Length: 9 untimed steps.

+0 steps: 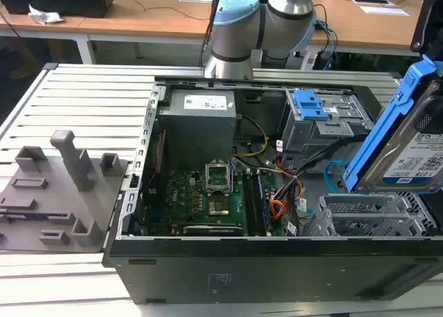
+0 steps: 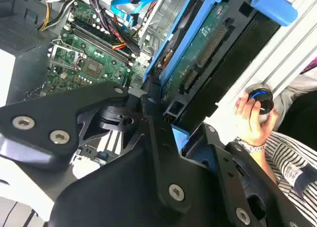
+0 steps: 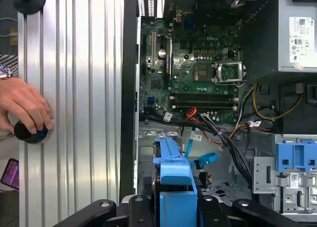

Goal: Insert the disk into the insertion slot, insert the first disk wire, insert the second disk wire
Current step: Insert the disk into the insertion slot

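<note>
black gripper [image 3: 176,206] fingers are clamped tight on the blue-framed disk [image 1: 414,147]. it hangs tilted over the insertion slot [image 1: 367,216] at the exterior view's right, not yet in it

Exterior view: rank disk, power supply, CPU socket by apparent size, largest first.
1. the disk, tentatively: it is nearest the camera and cut off by the frame edge.
2. the power supply.
3. the CPU socket, clearly smallest.
</note>
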Each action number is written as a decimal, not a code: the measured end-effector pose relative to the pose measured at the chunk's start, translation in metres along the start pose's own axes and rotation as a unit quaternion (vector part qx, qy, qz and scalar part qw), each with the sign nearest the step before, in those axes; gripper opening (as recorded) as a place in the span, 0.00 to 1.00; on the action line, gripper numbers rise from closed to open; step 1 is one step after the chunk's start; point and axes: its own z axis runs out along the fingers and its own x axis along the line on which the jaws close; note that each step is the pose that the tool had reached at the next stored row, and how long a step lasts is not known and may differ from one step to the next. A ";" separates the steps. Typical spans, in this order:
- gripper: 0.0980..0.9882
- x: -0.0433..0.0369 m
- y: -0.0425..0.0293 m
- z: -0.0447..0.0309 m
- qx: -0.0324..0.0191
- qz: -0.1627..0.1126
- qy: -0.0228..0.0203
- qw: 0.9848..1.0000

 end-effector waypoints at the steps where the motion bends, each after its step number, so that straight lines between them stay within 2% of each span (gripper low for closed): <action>1: 0.30 0.0000 0.0000 0.0003 0.000 0.000 0.000 1.000; 9: 0.30 0.0000 -0.0003 0.0083 0.000 0.000 0.000 1.000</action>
